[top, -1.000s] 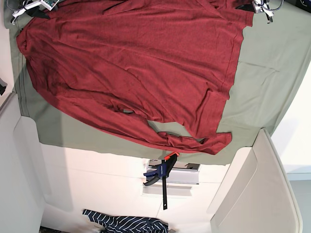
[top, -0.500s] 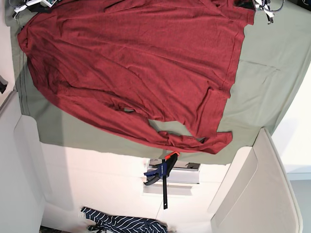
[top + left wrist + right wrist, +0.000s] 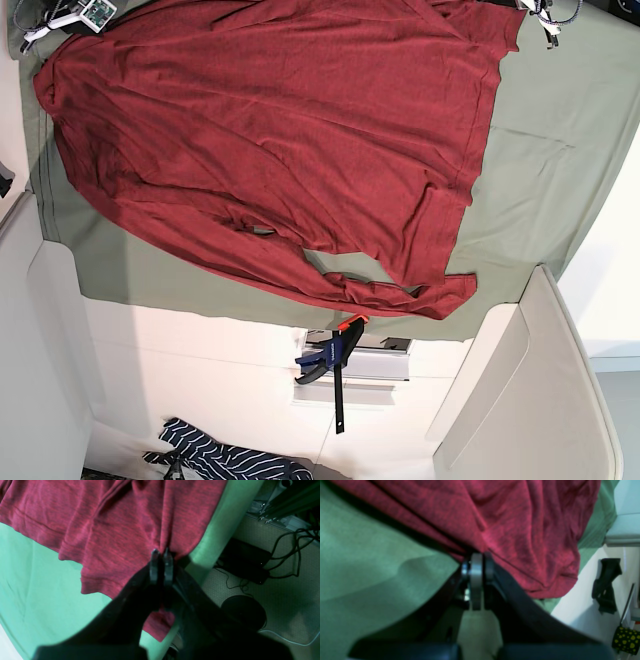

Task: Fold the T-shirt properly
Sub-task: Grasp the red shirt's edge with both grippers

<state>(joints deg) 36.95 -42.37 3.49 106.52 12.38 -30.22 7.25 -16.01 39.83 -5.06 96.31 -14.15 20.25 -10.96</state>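
The dark red T-shirt (image 3: pixel 280 130) lies spread flat on the sage-green sheet (image 3: pixel 545 170), one long sleeve bunched toward the lower edge. In the left wrist view my left gripper (image 3: pixel 161 553) is shut on a pinch of the T-shirt (image 3: pixel 125 517) at the edge of the sheet (image 3: pixel 37 592). In the right wrist view my right gripper (image 3: pixel 477 558) is shut on the hem of the T-shirt (image 3: pixel 520 517) above the sheet (image 3: pixel 370 567). In the base view both arms show only as bits of hardware at the top corners.
A blue and orange clamp (image 3: pixel 330 360) sits on the white table edge below the sheet. A navy-and-white striped garment (image 3: pixel 220 462) lies at the bottom. Cables and a black box (image 3: pixel 245 562) lie on the floor beside the table. A black object shows at the left.
Both grippers have closed onto the T-shirt's top edge. The shirt's top corners shifted slightly. The striped garment at the bottom slid left and slightly up.
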